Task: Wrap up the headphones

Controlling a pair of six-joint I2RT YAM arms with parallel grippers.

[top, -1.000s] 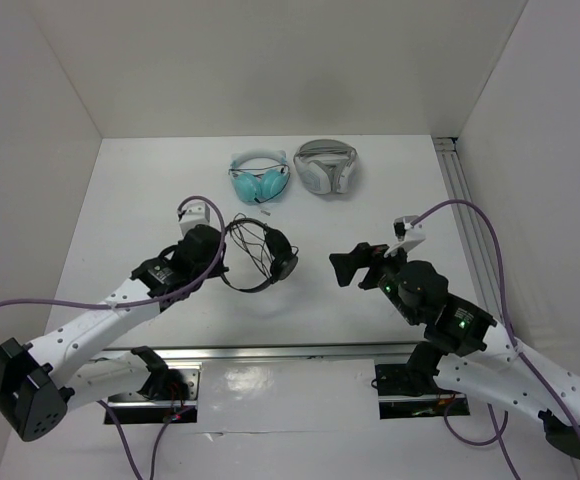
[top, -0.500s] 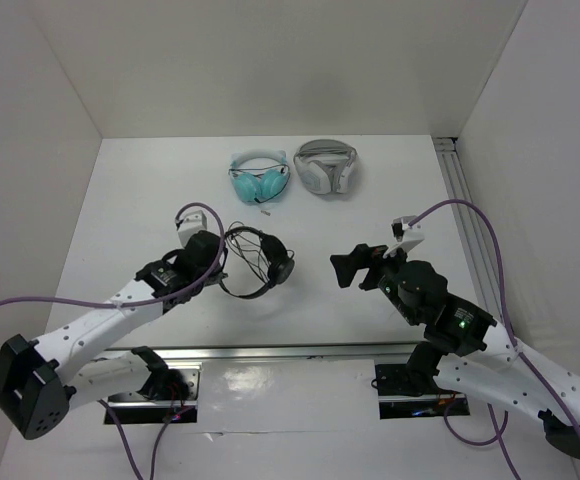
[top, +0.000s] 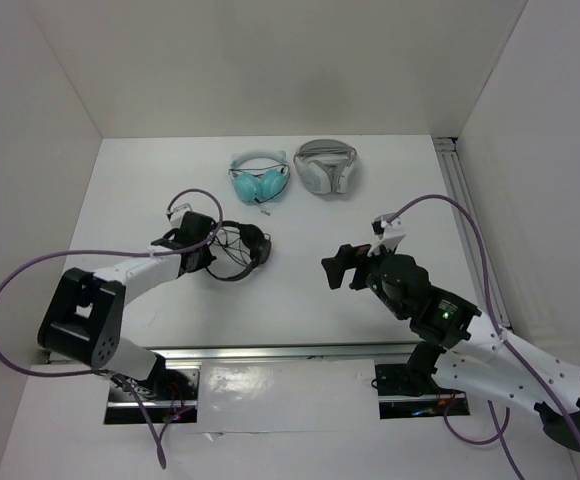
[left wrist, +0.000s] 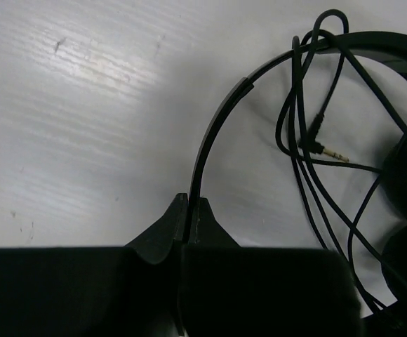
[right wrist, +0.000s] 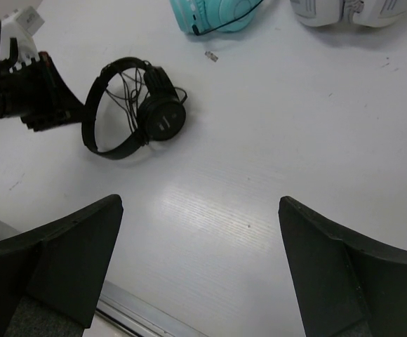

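One task item: the headphones (top: 250, 248) lie on the table (top: 390, 190) left of centre, well apart from the teal headphones (top: 260, 181) and the white-and-grey headphones (top: 326, 167) at the far side.
Cable: the thin cable (left wrist: 296, 70) crosses the headband (left wrist: 244, 83) in loose, uneven loops and runs toward the ear pads (right wrist: 163, 116). The jack plug (left wrist: 326, 149) lies free inside the arc, not tucked in.
Left tool: the left tool (left wrist: 188, 210) is clamped on the headband, which is pinched between its closed fingers on the side away from the ear pads.
Right tool: the right tool (right wrist: 198, 203) has its fingers spread wide and carries nothing. It hovers over bare table to the right of the headphones, well apart from them.
Step in hand (judgement): anchor the band with the left tool while the right tool comes in for the cable.
Method: keep the left pinch firm and the band low. Take the cable near the plug end, not mid-loop. Lay each turn snug around the band or pads.
Caution: pulling a slack loop can drag the band out of the pinch or tighten the existing tangle.
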